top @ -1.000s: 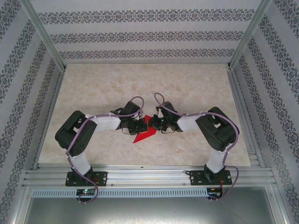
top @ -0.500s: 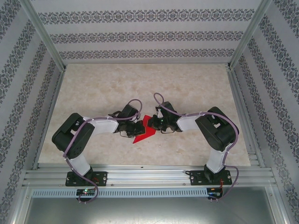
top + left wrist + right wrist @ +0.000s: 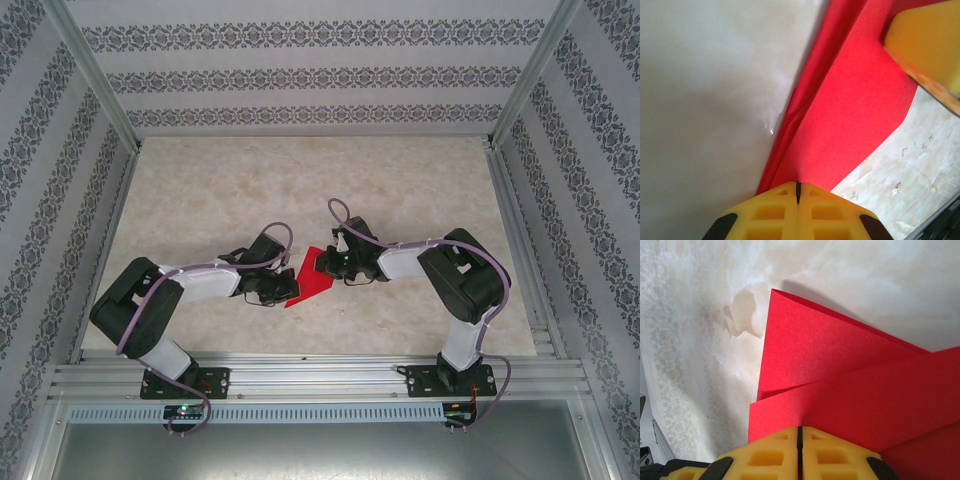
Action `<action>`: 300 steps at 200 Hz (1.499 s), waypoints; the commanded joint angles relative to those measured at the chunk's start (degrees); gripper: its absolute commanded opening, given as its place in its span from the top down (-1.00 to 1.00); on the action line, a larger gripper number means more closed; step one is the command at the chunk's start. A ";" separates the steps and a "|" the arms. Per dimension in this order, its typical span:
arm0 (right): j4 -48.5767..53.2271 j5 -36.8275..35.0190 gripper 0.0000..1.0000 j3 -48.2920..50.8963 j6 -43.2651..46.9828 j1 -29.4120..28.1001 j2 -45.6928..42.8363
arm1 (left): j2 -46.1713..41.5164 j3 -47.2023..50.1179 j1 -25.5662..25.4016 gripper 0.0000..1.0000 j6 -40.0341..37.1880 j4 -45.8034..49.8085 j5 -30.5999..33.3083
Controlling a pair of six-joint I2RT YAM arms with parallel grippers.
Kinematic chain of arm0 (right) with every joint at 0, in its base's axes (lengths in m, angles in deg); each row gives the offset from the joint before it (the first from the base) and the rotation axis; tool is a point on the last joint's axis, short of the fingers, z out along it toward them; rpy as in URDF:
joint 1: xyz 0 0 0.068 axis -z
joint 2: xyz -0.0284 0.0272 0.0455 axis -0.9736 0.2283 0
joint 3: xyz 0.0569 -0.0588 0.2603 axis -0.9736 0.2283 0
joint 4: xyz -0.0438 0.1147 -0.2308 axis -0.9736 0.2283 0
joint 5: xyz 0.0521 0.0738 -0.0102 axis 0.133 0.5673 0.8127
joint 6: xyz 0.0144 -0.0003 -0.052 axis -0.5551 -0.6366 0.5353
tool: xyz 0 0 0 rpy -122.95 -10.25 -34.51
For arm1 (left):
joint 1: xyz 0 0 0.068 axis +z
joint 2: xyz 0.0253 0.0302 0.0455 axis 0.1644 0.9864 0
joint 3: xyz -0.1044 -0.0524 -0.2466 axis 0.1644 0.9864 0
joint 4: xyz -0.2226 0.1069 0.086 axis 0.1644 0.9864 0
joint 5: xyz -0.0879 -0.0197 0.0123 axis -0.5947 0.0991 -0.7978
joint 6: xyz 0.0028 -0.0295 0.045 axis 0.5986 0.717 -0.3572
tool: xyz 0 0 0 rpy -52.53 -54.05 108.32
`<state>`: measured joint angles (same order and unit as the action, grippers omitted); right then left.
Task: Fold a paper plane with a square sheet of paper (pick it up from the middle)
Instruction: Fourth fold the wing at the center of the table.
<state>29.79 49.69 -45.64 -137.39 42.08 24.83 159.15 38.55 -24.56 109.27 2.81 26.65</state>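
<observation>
Compared with a second ago, the left arm (image 3: 190, 285) is sitting lower and farther to the left, its elbow having swung out toward the near-left corner, and the left gripper (image 3: 286, 290) has slid left and nearer with it. More of the red paper (image 3: 312, 278) is now showing between the two grippers. The right arm (image 3: 460, 280) and right gripper (image 3: 328, 267) are staying about where they were. The paper is lying near the middle of the table (image 3: 300, 180), partly folded, with layers overlapping along slanted creases. In the left wrist view the left gripper (image 3: 798, 186) is pressing down on the paper (image 3: 855, 115), its yellow fingers pressed together. In the right wrist view the right gripper (image 3: 800, 432) is holding the paper (image 3: 840, 380) down. Counted: one piece of red paper, two arms, two grippers, one table.
</observation>
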 commanded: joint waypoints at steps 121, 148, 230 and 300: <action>5.67 -3.89 0.80 0.32 1.48 0.18 3.45 | -9.52 -0.83 1.15 0.82 -3.31 12.17 5.05; 5.61 -4.09 0.80 0.32 1.48 0.18 3.51 | -11.20 -1.81 1.06 0.76 -3.70 9.31 1.44; 5.76 -4.09 0.79 0.45 1.48 0.27 3.53 | -1.47 -2.23 0.01 0.82 -3.90 7.49 -2.40; 6.28 -4.09 0.77 0.54 1.75 0.36 3.42 | -0.06 2.21 0.49 0.88 -4.06 12.26 2.86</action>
<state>30.38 49.91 -46.16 -137.39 42.08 25.05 158.01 38.04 -24.18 106.47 9.23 25.84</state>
